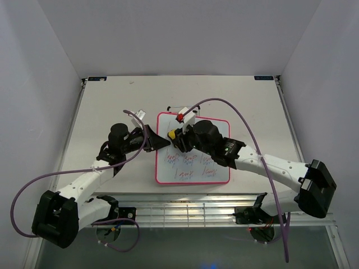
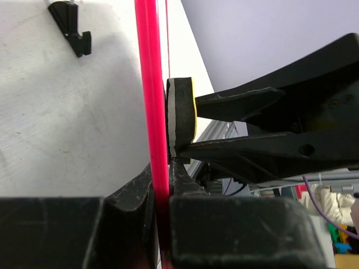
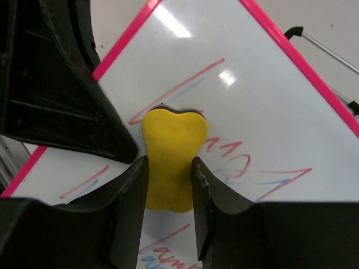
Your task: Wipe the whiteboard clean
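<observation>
The whiteboard point(image 1: 193, 147), white with a pink frame, lies mid-table with red and blue scribbles on its near half. My left gripper point(image 1: 158, 141) is shut on its left frame edge; in the left wrist view the pink frame point(image 2: 150, 84) runs between the jaws of the left gripper point(image 2: 162, 171). My right gripper point(image 1: 175, 137) is shut on the yellow eraser point(image 1: 171, 134), which presses on the board near that left edge. In the right wrist view the eraser point(image 3: 168, 134) sits between the fingers of the right gripper point(image 3: 168, 162), over red and blue strokes on the whiteboard point(image 3: 252, 106).
A thin wire stand point(image 3: 321, 48) lies just beyond the board's far edge, and a black clip-like piece point(image 2: 72, 27) rests on the table. A metal grille point(image 1: 185, 210) runs along the near edge. Purple cables point(image 1: 247, 120) arch over both arms.
</observation>
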`<control>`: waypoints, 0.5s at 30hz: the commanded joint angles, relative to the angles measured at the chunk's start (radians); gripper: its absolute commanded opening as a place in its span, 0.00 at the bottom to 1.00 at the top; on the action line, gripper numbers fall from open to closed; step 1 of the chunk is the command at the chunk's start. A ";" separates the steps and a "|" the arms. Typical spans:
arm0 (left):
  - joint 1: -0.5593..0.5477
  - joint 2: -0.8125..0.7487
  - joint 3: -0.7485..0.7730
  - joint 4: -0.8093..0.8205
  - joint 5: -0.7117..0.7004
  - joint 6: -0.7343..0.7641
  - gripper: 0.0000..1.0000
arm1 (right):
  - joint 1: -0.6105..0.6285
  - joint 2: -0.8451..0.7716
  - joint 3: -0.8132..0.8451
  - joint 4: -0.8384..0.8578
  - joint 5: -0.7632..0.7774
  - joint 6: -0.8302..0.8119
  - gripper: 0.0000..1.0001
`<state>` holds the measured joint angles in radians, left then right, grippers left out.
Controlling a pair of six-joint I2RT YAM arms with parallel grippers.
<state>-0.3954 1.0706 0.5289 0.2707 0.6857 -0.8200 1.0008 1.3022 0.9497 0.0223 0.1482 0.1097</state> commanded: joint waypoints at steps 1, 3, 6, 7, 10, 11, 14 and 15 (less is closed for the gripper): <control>-0.019 -0.015 0.003 0.137 0.060 -0.005 0.00 | 0.001 0.084 0.070 0.082 -0.036 -0.033 0.15; -0.019 -0.020 -0.001 0.137 0.063 -0.005 0.00 | -0.002 0.104 0.073 0.085 -0.030 -0.033 0.15; -0.019 -0.020 -0.007 0.116 0.066 -0.004 0.00 | -0.040 0.120 0.052 0.085 -0.059 -0.005 0.16; -0.019 -0.014 0.002 0.076 0.063 -0.001 0.00 | -0.054 0.115 0.026 0.081 -0.074 0.020 0.16; -0.019 0.009 0.025 -0.005 0.058 0.022 0.00 | -0.137 0.105 -0.026 0.042 -0.169 0.060 0.17; -0.019 0.015 0.029 -0.019 0.058 0.030 0.00 | -0.145 0.103 -0.035 0.025 -0.174 0.064 0.17; -0.019 0.026 0.039 -0.062 0.055 0.054 0.00 | -0.166 0.104 -0.045 -0.083 -0.153 0.061 0.18; -0.019 0.028 0.042 -0.077 0.052 0.067 0.00 | -0.172 0.109 -0.042 -0.108 -0.153 0.059 0.18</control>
<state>-0.3893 1.1187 0.5140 0.1947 0.6487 -0.8753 0.8497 1.3914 0.9363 0.0669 -0.0078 0.1635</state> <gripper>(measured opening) 0.170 0.394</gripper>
